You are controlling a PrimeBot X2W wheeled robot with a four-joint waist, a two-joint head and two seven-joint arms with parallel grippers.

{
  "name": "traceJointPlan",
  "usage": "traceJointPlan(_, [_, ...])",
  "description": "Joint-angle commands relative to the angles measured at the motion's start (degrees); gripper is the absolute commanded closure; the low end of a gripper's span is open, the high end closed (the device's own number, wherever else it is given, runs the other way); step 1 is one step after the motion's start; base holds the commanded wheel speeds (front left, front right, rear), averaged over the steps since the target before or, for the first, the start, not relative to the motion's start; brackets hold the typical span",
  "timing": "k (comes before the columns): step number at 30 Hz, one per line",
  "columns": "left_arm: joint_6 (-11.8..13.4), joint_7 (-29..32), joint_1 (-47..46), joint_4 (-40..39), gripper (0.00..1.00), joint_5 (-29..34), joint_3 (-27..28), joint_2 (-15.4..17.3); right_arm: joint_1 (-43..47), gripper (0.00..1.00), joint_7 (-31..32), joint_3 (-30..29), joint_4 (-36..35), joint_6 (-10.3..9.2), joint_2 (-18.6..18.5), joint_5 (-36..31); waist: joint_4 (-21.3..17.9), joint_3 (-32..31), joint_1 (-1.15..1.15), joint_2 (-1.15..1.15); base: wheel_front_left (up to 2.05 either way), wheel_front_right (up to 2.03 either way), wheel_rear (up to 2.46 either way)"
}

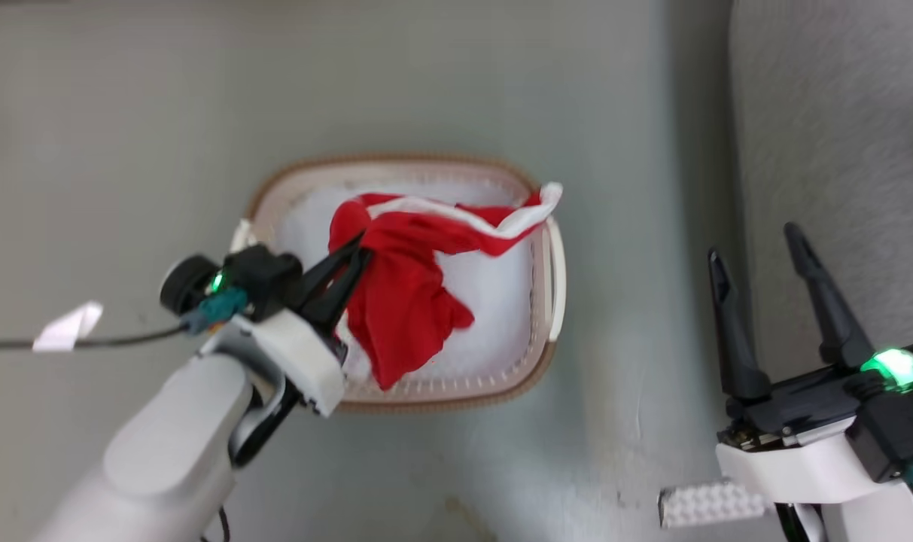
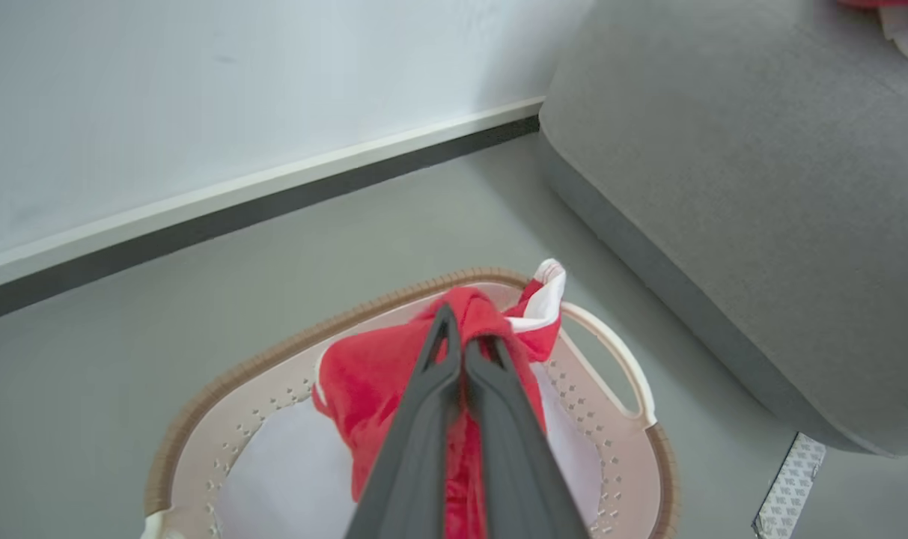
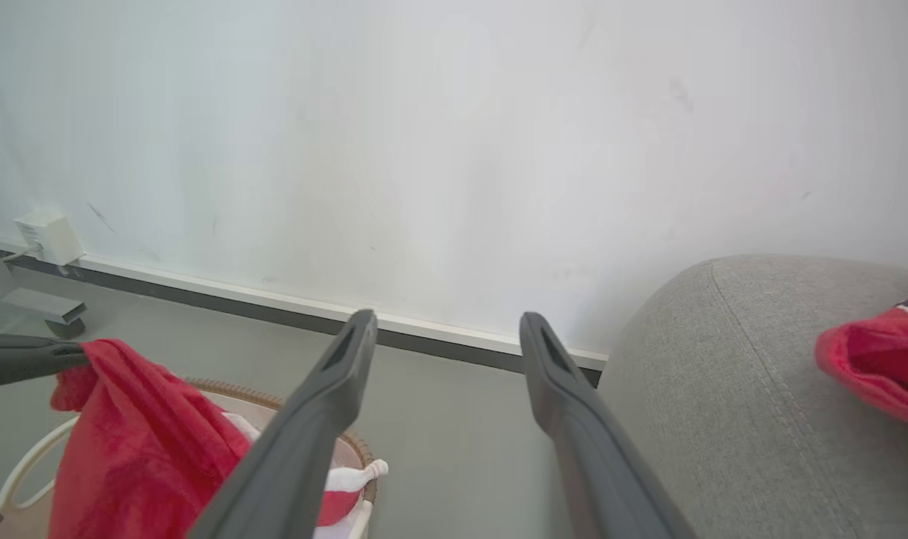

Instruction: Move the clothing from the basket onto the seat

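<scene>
Left jaws pressed together, pinching red jersey (image 1: 407,301), raised above basket (image 1: 396,162). Lower folds hang inside, white trim draped over right rim. Basket on floor beside seat (image 1: 840,150). Right jaws spread, empty, at seat's left edge. Second red garment (image 3: 873,359) already on seat. Judged partway: carry and drop remain.

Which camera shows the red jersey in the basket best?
The head view: the whole jersey shows, pinched by the left gripper, a corner over the basket rim. The left wrist view's fingers hide its middle; the right wrist view crops its bottom.
</scene>
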Motion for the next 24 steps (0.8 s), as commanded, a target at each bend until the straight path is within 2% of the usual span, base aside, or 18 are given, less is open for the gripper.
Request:
traceJointPlan(1, [0.1,0.0,2.9,-1.4,1.0,0.4,1.7,-0.1,0.5,0.0,0.0,0.2,1.3,-0.15,-0.1,0.8,0.4,-7.8,0.0,0.0,0.0,0.0,0.0])
traceJointPlan(9, [0.2,0.0,14.2,-7.8,1.0,1.3,9.4,-2.2,4.2,0.0,0.0,1.4,7.7,-0.15,-0.1,3.4,1.8,-22.9,0.0,0.0,0.0,0.0,0.0])
traceJointPlan(15, [2.1,0.0,21.5,-12.0,1.0,0.8,12.5,-3.3,6.9,0.0,0.0,4.2,11.2,-0.15,-0.1,5.1,2.4,-32.8,0.0,0.0,0.0,0.0,0.0])
traceJointPlan(19, [3.5,0.5,24.6,-14.9,1.0,0.5,12.4,-3.3,8.4,0.0,0.0,6.2,12.2,-0.15,-0.1,5.8,3.2,-37.3,0.0,0.0,0.0,0.0,0.0])
traceJointPlan(24, [5.1,2.2,26.2,-19.0,1.0,-0.2,12.7,-2.3,8.7,0.0,0.0,8.8,11.9,-0.15,-0.1,6.1,4.3,-39.1,0.0,0.0,0.0,0.0,0.0])
